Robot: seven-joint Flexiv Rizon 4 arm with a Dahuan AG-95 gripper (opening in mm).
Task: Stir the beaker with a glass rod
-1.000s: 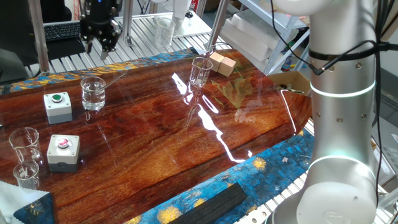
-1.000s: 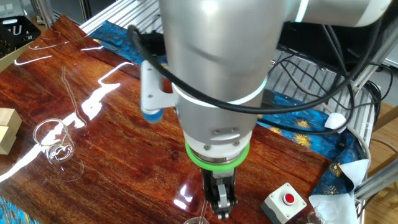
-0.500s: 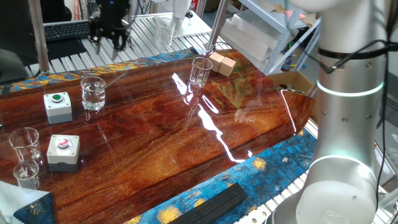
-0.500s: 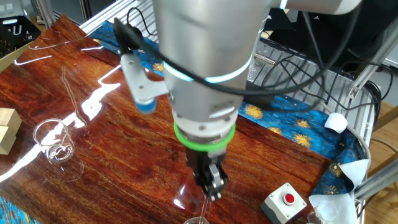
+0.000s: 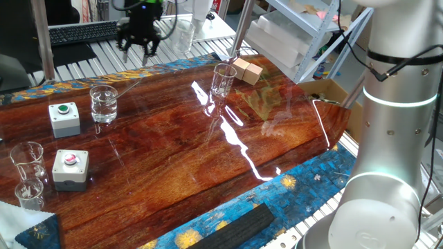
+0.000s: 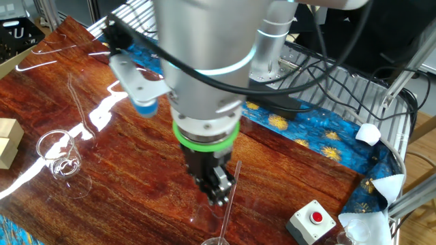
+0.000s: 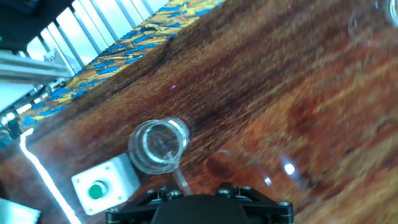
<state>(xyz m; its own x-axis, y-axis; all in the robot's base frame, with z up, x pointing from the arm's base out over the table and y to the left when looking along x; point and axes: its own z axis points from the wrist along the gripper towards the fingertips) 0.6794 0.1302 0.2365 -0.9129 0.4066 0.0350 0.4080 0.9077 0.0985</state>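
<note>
The beaker (image 5: 104, 104) stands on the wooden table near the back left; from above it shows as a clear ring (image 7: 158, 146), and only its rim (image 6: 214, 241) reaches the other fixed view's bottom edge. The glass rod (image 6: 230, 194) leans out of it, a thin glinting line (image 7: 178, 176) that is faint in one fixed view (image 5: 128, 88). My gripper (image 5: 141, 47) hangs high above the table's back edge, up and to the right of the beaker. Its fingers (image 6: 218, 197) stand apart, just left of the rod, with nothing between them. Only the hand's black housing shows in the hand view.
A green-button box (image 5: 64, 117) and a red-button box (image 5: 70, 168) sit left of the beaker, with two small beakers (image 5: 26, 173) beyond them. A taller glass (image 5: 223, 79) and wooden blocks (image 5: 247, 70) stand at the back right. A black strip (image 5: 235, 227) lies on the front mat.
The gripper has moved right along the table's back edge and the wrist has turned. The rod now shows beside the fingers. Beaker and rod have stayed in place.
</note>
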